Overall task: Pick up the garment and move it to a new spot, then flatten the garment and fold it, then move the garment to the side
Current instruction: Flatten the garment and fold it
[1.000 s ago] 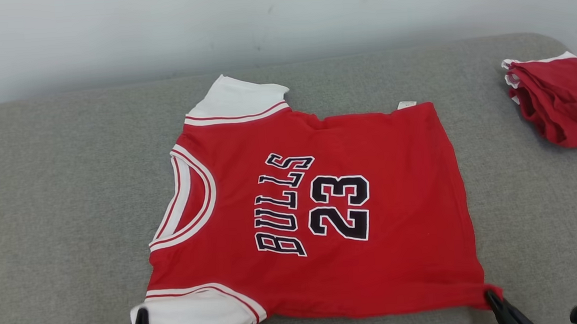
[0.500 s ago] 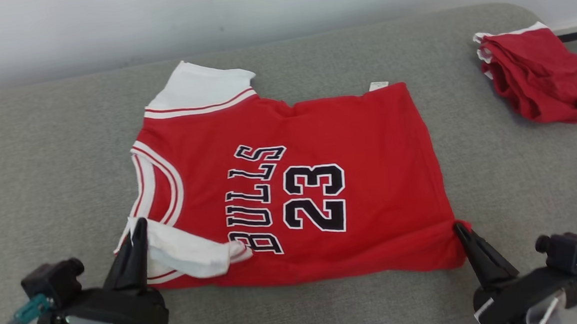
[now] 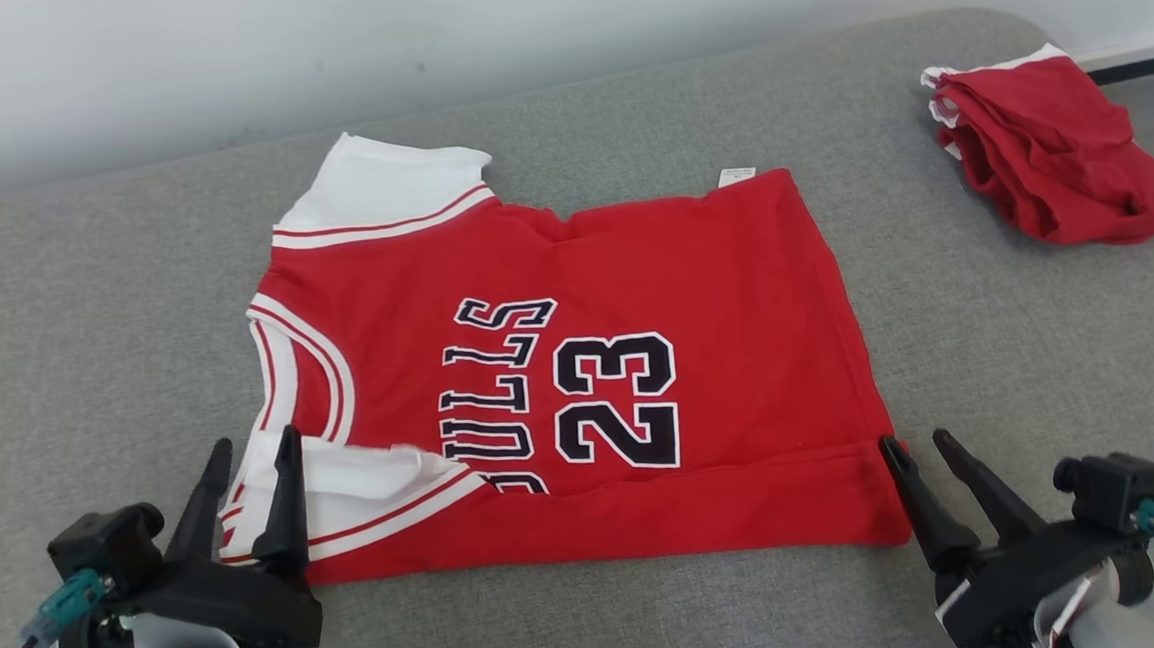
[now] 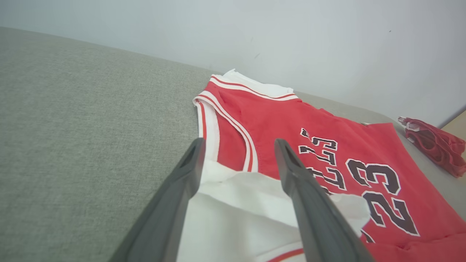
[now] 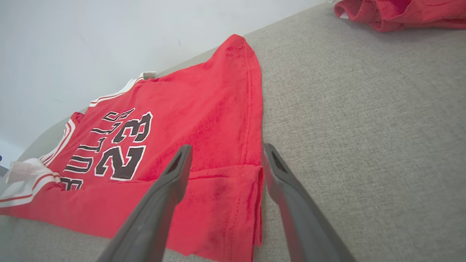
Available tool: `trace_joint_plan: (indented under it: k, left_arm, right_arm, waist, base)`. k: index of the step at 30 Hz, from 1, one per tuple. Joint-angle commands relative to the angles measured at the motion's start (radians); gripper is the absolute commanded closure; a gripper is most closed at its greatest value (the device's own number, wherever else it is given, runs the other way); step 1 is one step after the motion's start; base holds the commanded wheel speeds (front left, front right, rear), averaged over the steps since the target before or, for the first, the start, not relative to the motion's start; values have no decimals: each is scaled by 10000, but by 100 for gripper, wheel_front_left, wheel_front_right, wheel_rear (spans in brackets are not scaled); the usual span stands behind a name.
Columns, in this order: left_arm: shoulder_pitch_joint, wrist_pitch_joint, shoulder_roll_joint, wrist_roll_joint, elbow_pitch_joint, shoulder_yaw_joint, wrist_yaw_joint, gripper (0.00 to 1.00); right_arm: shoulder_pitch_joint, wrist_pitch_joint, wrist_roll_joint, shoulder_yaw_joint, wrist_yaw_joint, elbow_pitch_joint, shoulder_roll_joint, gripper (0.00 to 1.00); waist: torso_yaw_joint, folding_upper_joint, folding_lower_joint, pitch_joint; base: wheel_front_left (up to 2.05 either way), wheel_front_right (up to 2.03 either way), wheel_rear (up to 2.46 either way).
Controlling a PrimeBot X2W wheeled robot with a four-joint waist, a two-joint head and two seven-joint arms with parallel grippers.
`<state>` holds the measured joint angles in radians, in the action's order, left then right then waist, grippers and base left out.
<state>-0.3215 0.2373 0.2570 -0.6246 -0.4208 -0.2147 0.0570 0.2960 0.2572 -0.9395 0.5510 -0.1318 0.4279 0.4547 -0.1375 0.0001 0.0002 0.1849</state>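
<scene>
Bearing red jersey point(image 3: 735, 284), grey surface point(image 3: 86, 324), pale wall point(image 3: 220, 55)

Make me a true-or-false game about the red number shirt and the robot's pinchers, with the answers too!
1. The red jersey with a black 23 lies on the grey fabric surface. True.
2. The left gripper is squeezing the white sleeve. False: its jaws stand open at the sleeve.
3. The jersey's near edge is folded over onto itself. True.
4. The right gripper is shut. False: it is open, at the jersey's near right corner.
5. A crumpled red garment lies at the far left. False: the crumpled red garment lies at the far right.
</scene>
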Motion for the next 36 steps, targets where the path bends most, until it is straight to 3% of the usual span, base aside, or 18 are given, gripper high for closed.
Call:
trace_joint_plan:
  k: [1, 11, 21, 25, 26, 27, 28, 29, 36]
  left_arm:
    - [130, 96, -16, 36, -60, -4, 45, 0]
    - [1475, 252, 118, 609, 329, -2, -161, 0]
    - [972, -25, 334, 1118, -483, -210, -642, 0]
    - [824, -280, 335, 984, -835, -309, -489, 0]
    - [775, -353, 315, 969, -985, -353, -438, 0]
    - [756, -403, 269, 909, -1121, -410, -378, 0]
    - [728, -393, 233, 872, -1232, -436, -302, 66]
    - [709, -307, 193, 842, -1321, -431, -223, 100]
    - [914, -20, 17, 720, -1687, -399, -107, 100]
  right_arm:
    - [-263, 85, 86, -50, 27, -15, 79, 0]
    - [-1367, 82, 914, -609, 27, -161, -230, 0]
    - [-634, 79, 1450, -280, 27, 977, -746, 0]
    - [-349, 40, 1375, 39, 27, 1539, -1048, 0]
    - [-298, 20, 1338, 137, 27, 1645, -1123, 55]
    - [-272, 21, 1289, 192, 25, 1724, -1173, 77]
    - [-242, 24, 1264, 246, 24, 1796, -1211, 100]
    - [-219, 28, 1217, 270, 24, 1874, -1233, 100]
    - [-314, 58, 1048, 49, 25, 1935, -1095, 100]
  waist:
    - [138, -1, -2, -149]
    - [266, -1, -2, -227]
    - [232, -1, -2, 75]
    - [305, -1, -2, 153]
    - [335, -1, -2, 146]
    - [362, -1, -2, 120]
    - [383, -1, -2, 87]
    - [403, -1, -2, 27]
    - [528, -1, -2, -564]
  base:
    - [0, 0, 0]
    - [0, 0, 0]
    - [0, 0, 0]
    - [0, 0, 0]
    - [0, 0, 0]
    - [0, 0, 0]
    - [0, 0, 0]
    - [0, 0, 0]
    - [0, 0, 0]
